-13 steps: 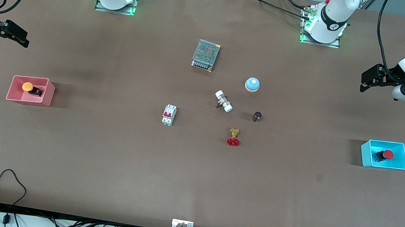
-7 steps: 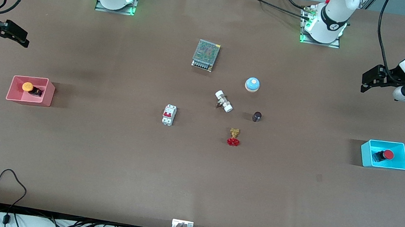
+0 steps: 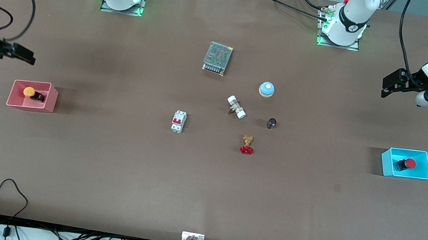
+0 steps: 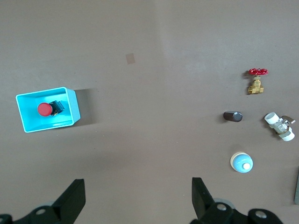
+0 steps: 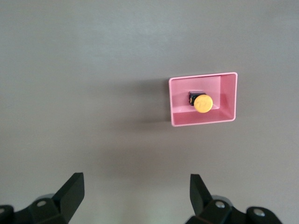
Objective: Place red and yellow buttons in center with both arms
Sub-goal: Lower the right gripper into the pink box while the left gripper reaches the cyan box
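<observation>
The red button [image 3: 410, 163] has a round red cap on a short black body and lies on its side in the blue bin [image 3: 426, 157] at the left arm's end of the table [image 3: 106, 172]. The yellow button [image 3: 29, 91] has an orange-yellow cap on a like black body and lies on its side in the pink bin [image 3: 52, 93] at the right arm's end. Both buttons are well apart from the table's middle.

The left gripper [image 3: 388, 84] hangs in the air over bare table at the left arm's end, pointing straight down; the left wrist view shows its fingers [image 4: 72, 201] spread wide with nothing between them. The right gripper [image 3: 24, 55] hangs over bare table at the right arm's end, near the pink bin but not above it; its fingers [image 5: 70, 191] are also spread wide and hold nothing.

Each bin holds only its one button. The blue bin's button lies with its cap toward the left arm's end.

Around the middle of the table stand a meshed power supply [image 3: 217, 58], a blue dome [image 3: 267, 89], a white-capped fitting [image 3: 236, 107], a dark knob [image 3: 271, 123], a red-handled valve [image 3: 247, 145] and a white breaker [image 3: 178, 121], all apart from one another.
</observation>
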